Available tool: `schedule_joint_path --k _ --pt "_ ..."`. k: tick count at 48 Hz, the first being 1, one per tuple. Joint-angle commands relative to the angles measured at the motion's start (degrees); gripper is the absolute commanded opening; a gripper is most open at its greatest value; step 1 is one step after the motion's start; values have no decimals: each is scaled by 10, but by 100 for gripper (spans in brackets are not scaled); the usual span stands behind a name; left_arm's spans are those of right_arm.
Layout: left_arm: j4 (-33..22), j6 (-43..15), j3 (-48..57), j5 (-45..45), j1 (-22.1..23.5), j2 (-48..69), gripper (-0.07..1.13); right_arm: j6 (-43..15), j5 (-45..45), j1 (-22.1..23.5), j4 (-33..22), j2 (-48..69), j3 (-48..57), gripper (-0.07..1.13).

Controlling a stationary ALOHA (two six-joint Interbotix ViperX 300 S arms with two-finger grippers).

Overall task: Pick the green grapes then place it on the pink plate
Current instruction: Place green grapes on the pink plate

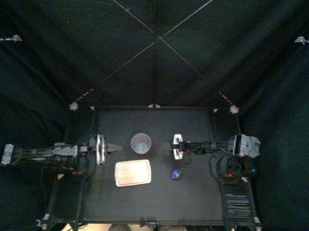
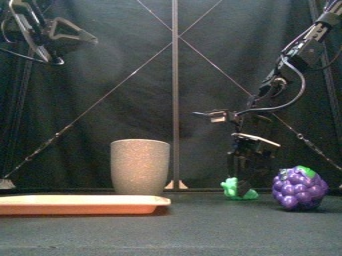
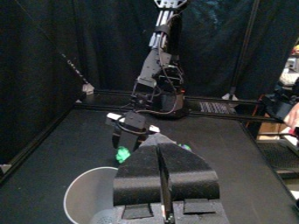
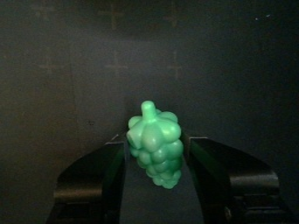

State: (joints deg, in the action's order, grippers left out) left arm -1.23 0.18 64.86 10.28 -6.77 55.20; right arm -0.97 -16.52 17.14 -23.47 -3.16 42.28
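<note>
The green grapes (image 4: 155, 131) lie on the table, stem end toward the left, between the two jaws of my right gripper (image 4: 158, 150). The jaws stand open on either side with a thin gap to the fruit. In the front view the right gripper (image 2: 243, 170) has come down just above the green grapes (image 2: 238, 188), right of centre. The flat pink plate (image 2: 83, 204) lies at the front left, also seen from above as the pink plate (image 1: 132, 172). My left gripper (image 1: 107, 144) is shut and raised at the left, holding nothing.
A tall grey speckled cup (image 2: 139, 166) stands behind the plate, between the two grippers. A bunch of purple grapes (image 2: 299, 187) sits at the front right, close to the green ones.
</note>
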Motion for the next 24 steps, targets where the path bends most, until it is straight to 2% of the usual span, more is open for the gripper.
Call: schedule_joint_path --k 1,9,24 --pt "-2 -1 -6 5 -2 -1 14 -2 -1 0 1 14 -11 72" --pt "-2 -1 -2 6 -1 0 14 -9 -8 -19 2 30 -23 72" --pt "-2 -2 1 6 -1 -1 14 -11 -36 -126 20 71 -91 72"
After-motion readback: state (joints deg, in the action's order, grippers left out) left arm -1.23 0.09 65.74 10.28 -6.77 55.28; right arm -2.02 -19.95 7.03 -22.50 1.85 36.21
